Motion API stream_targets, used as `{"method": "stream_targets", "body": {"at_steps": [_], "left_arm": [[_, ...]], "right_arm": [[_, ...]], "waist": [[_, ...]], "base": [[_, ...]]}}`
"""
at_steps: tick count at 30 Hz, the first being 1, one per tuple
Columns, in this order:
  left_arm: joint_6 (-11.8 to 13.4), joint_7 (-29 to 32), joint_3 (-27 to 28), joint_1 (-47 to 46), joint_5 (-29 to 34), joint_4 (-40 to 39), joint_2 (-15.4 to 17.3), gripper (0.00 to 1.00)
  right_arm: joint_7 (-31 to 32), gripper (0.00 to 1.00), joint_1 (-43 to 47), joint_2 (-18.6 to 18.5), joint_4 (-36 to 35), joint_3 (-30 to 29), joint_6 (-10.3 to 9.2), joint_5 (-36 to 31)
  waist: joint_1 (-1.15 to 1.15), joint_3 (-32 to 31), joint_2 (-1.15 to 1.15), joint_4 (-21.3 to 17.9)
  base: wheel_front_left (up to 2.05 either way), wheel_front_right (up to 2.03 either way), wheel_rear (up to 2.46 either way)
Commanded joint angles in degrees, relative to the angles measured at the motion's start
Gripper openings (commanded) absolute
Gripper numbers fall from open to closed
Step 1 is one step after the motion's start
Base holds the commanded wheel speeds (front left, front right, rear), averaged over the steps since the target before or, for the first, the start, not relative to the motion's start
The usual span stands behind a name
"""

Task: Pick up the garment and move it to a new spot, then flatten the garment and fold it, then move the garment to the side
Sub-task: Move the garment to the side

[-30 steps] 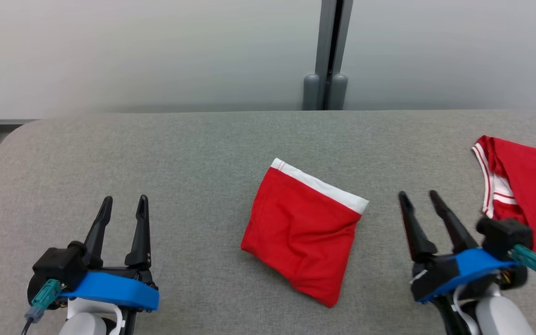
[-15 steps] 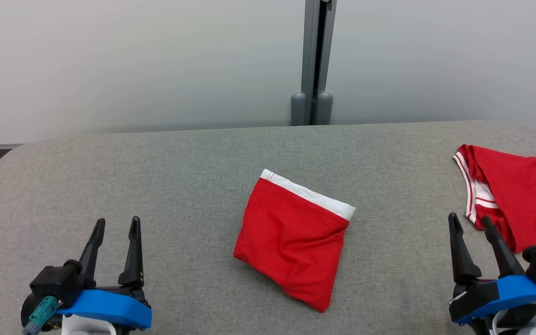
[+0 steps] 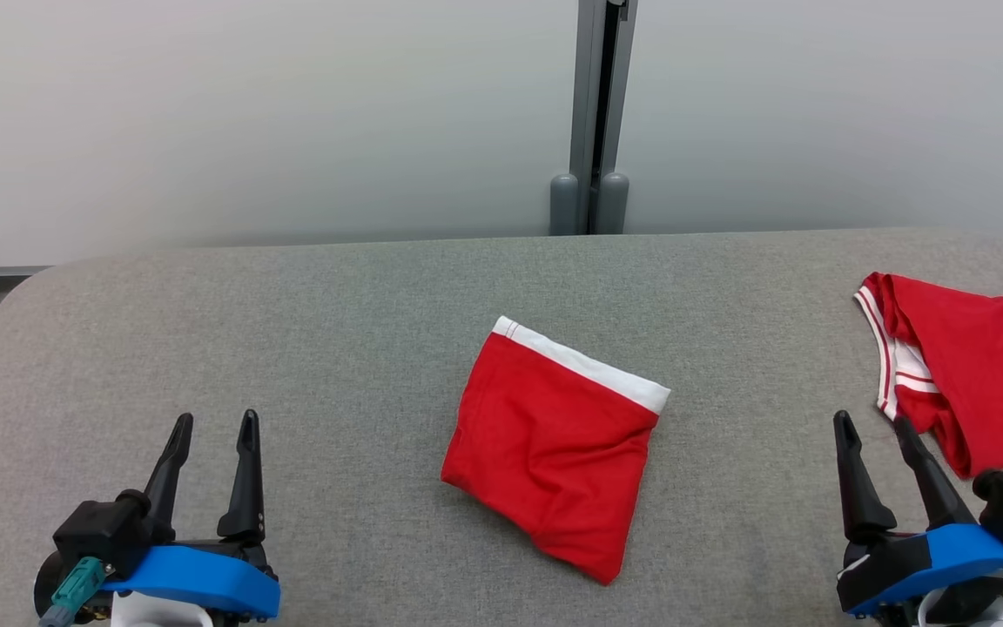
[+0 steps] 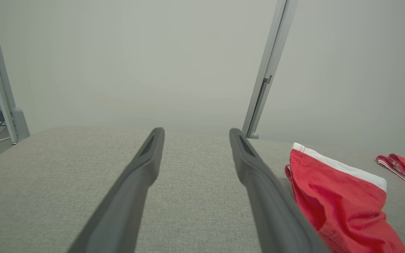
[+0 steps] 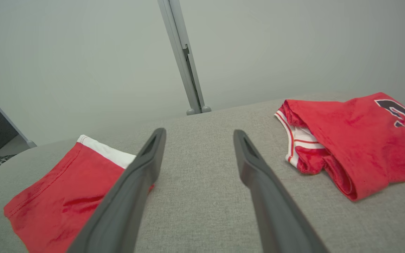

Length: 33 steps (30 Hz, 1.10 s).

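Lying folded at the middle of the grey worktop [image 3: 336, 331], the red shorts [image 3: 558, 448] sit untouched between the left gripper [image 3: 214, 422] and right gripper [image 3: 871, 421], both spread wide and empty, with a red jersey [image 3: 980, 374] at the right edge.

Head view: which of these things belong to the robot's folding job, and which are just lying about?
Job: folded red fabric garment with white band; open left end effector; open right end effector; grey fabric tabletop.
Lying about, likely: red jersey with white striped trim; grey metal post.
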Motion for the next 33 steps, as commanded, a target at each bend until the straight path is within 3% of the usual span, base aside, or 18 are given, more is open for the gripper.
{"method": "stream_targets", "body": {"at_steps": [1, 7, 16, 25, 33], "left_arm": [[-0.09, -0.25, -0.04, -0.32, 0.24, 0.03, 0.23, 1.00], [-0.09, -0.25, -0.27, -0.23, 0.28, 0.13, 0.25, 1.00], [-0.09, -0.25, -0.84, -0.85, 0.58, -0.13, 0.12, 1.00], [-0.09, -0.25, -2.87, -3.51, 0.11, -0.75, 0.14, 1.00], [-0.09, -0.25, -4.49, -5.35, -0.18, -1.07, -0.60, 1.00]], "right_arm": [[0.36, 1.00, 0.77, 0.05, 0.15, 0.20, 0.00, 0.36], [4.49, 1.00, 0.40, 0.03, 1.03, 2.37, 0.00, 5.37], [11.98, 1.00, -3.49, 0.00, 5.61, 9.81, 0.00, 6.88], [17.52, 1.00, -14.69, -0.02, 22.67, 14.77, 0.01, 10.95], [15.13, 1.00, -25.10, -0.03, 37.16, 17.93, 0.01, 14.06]], "waist": [[0.00, 0.05, 0.00, 0.07], [0.00, 0.02, 0.00, 0.24], [0.00, 0.51, 0.00, 0.65], [0.00, 3.56, 0.00, 3.00], [0.00, 6.87, 0.00, 5.59]], "base": [[0.00, 0.00, 0.00], [0.00, 0.00, 0.00], [0.00, 0.00, 0.00], [0.00, 0.00, 0.00], [0.00, 0.00, 0.00]]}}
